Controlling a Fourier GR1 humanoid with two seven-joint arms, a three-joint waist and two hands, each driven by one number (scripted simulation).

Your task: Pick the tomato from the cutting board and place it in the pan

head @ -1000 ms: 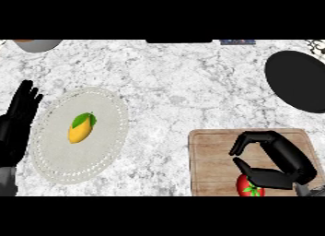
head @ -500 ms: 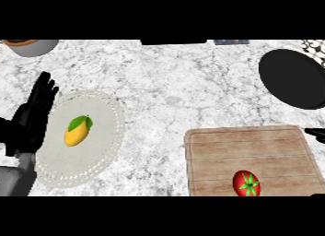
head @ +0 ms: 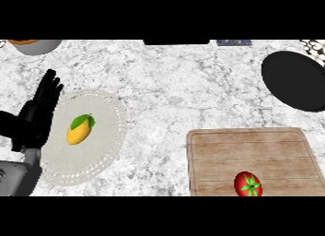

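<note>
Marbled grey-white counter carries everything. Nearest, a round red tomato, green stem cap facing up, sits on the grained wooden cutting board near its front edge. At left, the left hand rests with straight fingers beside a lacy pale plate bearing a yellow mango, lengthwise front to back. Farther right lies the round black pan.

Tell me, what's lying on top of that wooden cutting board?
Only a red tomato lies on the cutting board, near its front edge. No robot hand covers it. The board's front edge is cut off from view.
</note>
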